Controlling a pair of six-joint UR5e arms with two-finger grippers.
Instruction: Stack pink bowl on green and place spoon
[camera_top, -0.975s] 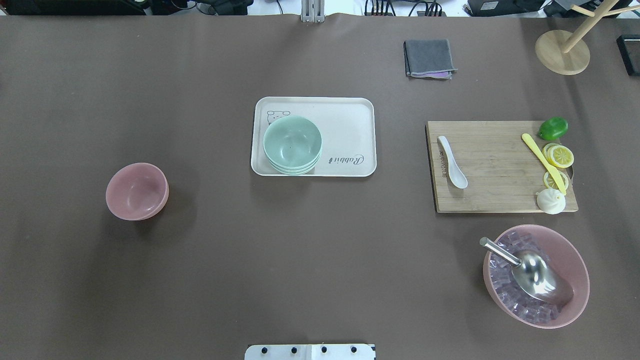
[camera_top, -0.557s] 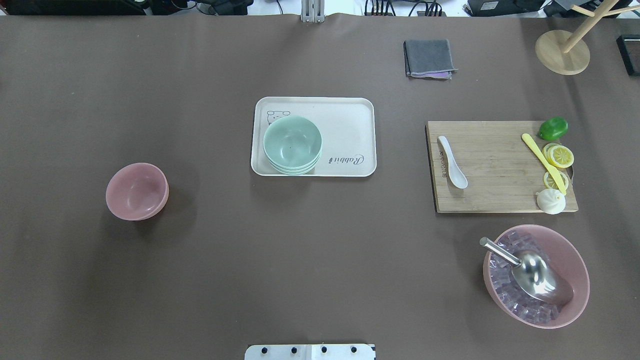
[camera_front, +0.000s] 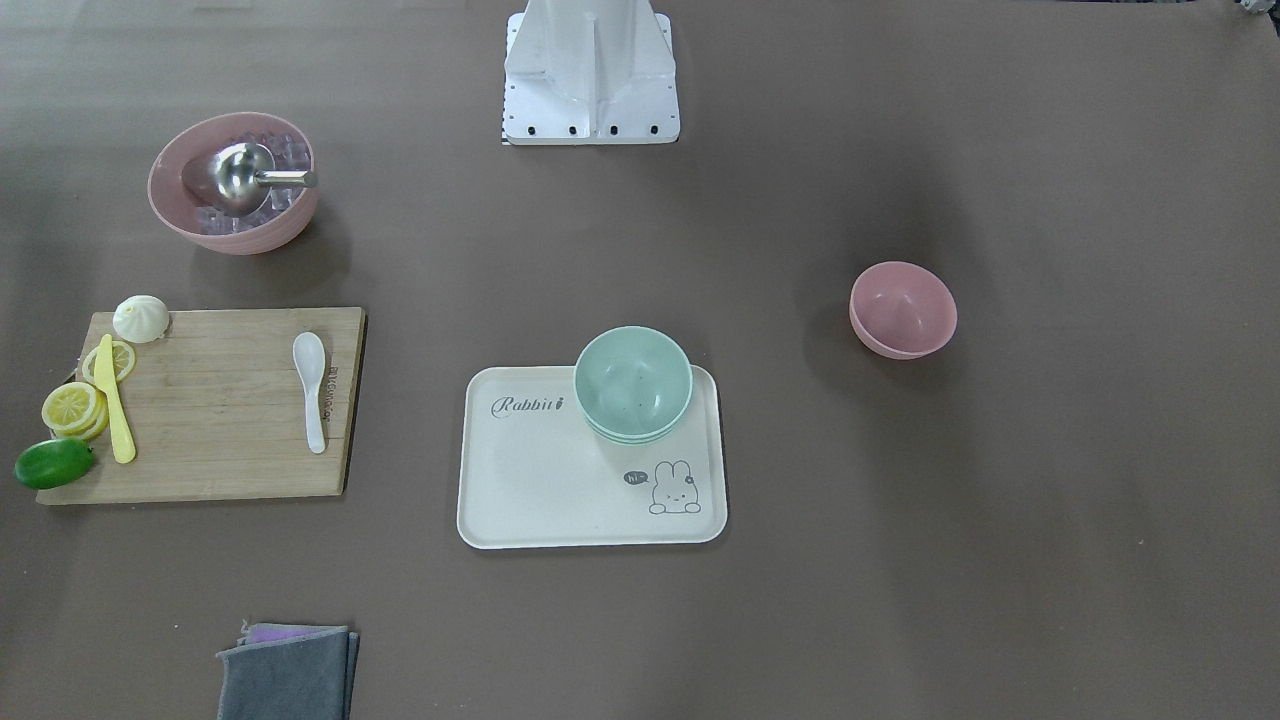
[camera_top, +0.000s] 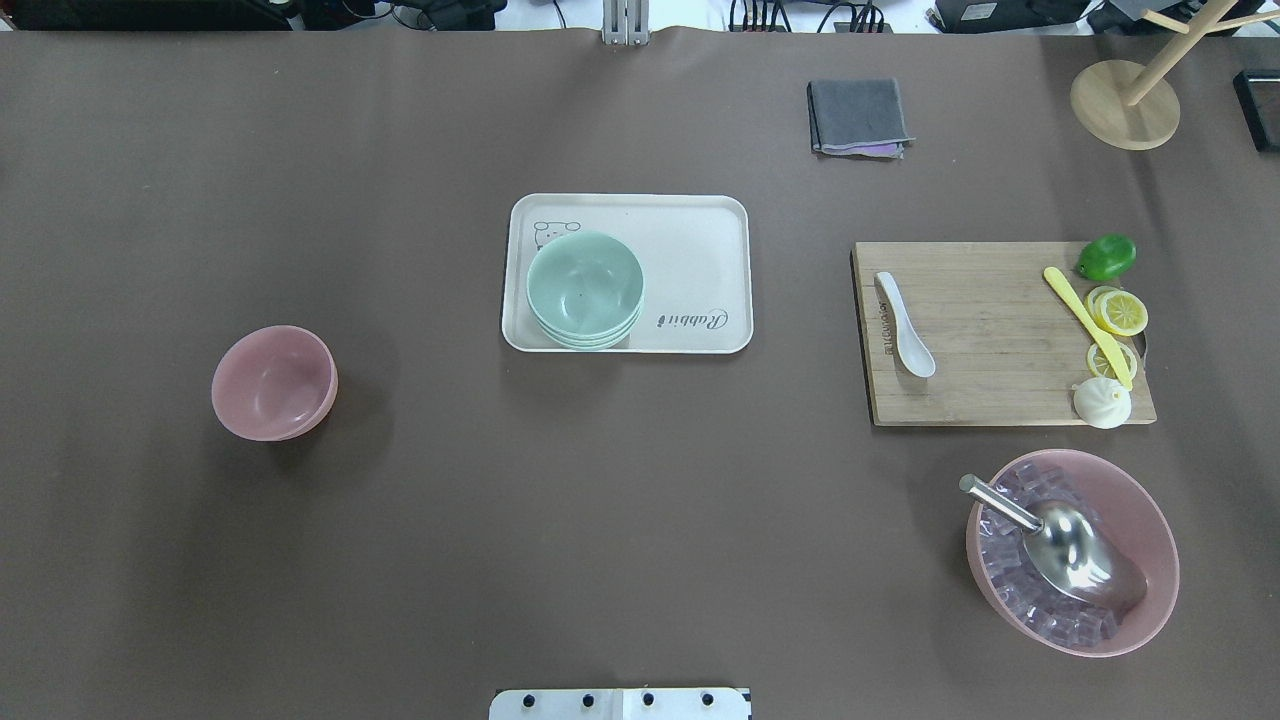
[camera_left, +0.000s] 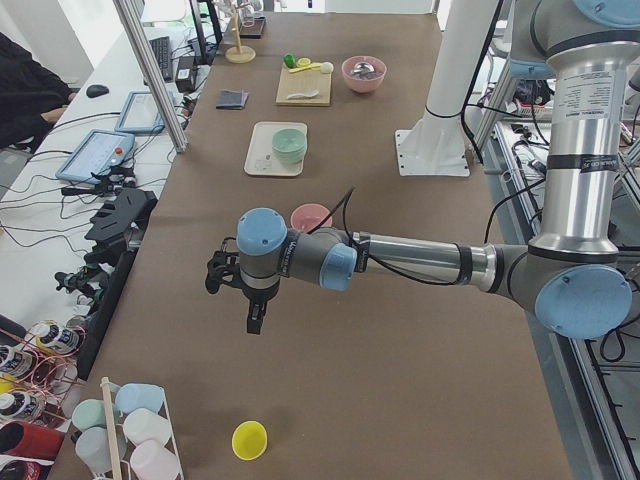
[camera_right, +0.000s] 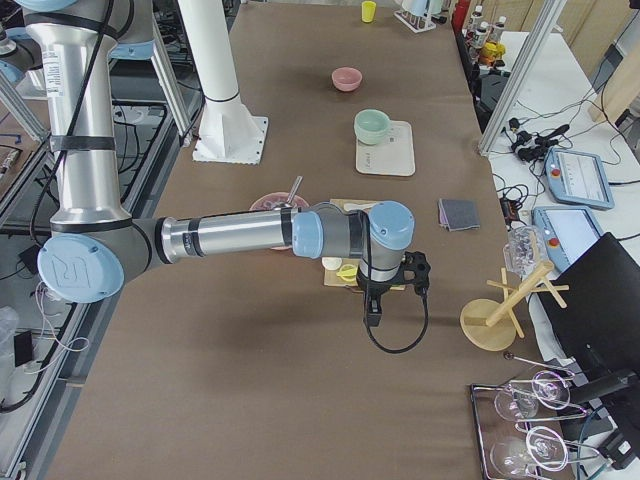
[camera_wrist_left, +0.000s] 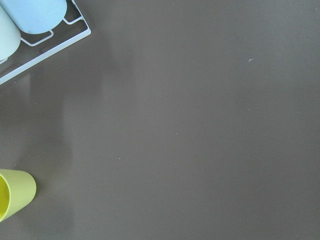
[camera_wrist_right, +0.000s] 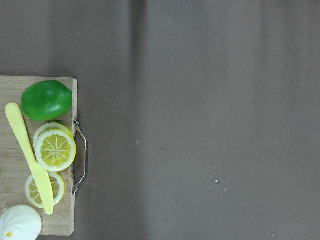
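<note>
The pink bowl (camera_top: 273, 382) stands alone on the table's left part. A stack of green bowls (camera_top: 585, 288) sits on the left end of a white tray (camera_top: 700, 250) in the middle. A white spoon (camera_top: 905, 325) lies on a wooden cutting board (camera_top: 1000, 340) at the right. The left gripper (camera_left: 252, 318) shows only in the exterior left view, hanging above the table beyond the pink bowl (camera_left: 311, 216). The right gripper (camera_right: 372, 320) shows only in the exterior right view, above the table just past the board's end. I cannot tell whether either is open or shut.
A large pink bowl (camera_top: 1150, 520) with ice cubes and a metal scoop stands at the near right. The board also holds a lime (camera_top: 1106, 257), lemon slices, a yellow knife and a bun. A grey cloth (camera_top: 858, 116) and a wooden stand (camera_top: 1125, 103) are far right. A yellow cup (camera_left: 249, 439) stands far left.
</note>
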